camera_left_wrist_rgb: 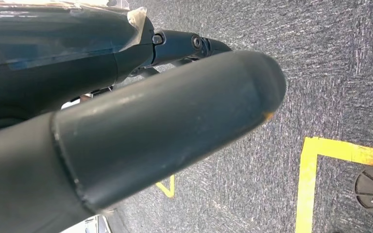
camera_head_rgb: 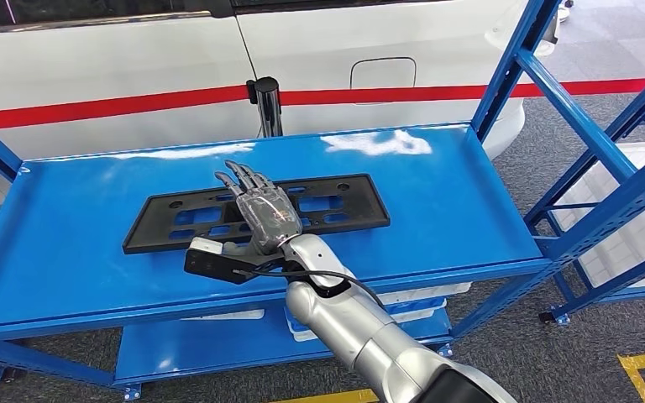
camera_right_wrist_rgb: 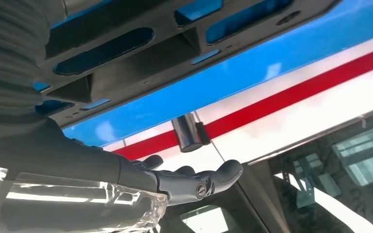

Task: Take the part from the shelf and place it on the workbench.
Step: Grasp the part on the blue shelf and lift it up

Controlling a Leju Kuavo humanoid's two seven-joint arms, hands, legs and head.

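One black part [camera_head_rgb: 256, 211] lying flat on the blue shelf [camera_head_rgb: 67, 227], directly beneath the right hand [camera_head_rgb: 260, 210], fingers stretched apart over its middle, gripping nothing. Reach step, by the look of it. Next: curl around the part's near edge, lift, carry to workbench; left hand [camera_left_wrist_rgb: 126, 141] state unclear.

This looks like an automotive workshop or vehicle assembly floor. A white vehicle body [camera_head_rgb: 134, 75] with a red barrier belt stretched in front of it and a fuel filler flap [camera_head_rgb: 384, 73] stands just behind a blue steel shelving rack [camera_head_rgb: 67, 218], whose slanted uprights and cross braces rise at the right edge. A flat black plastic car trim panel [camera_head_rgb: 336, 206] with rectangular cut-outs lies on the rack's top shelf, and white trays sit on the lower shelf. The floor is grey carpet tile [camera_left_wrist_rgb: 330, 63] marked with yellow tape lines [camera_left_wrist_rgb: 311, 184], as on a factory floor with marked work zones.
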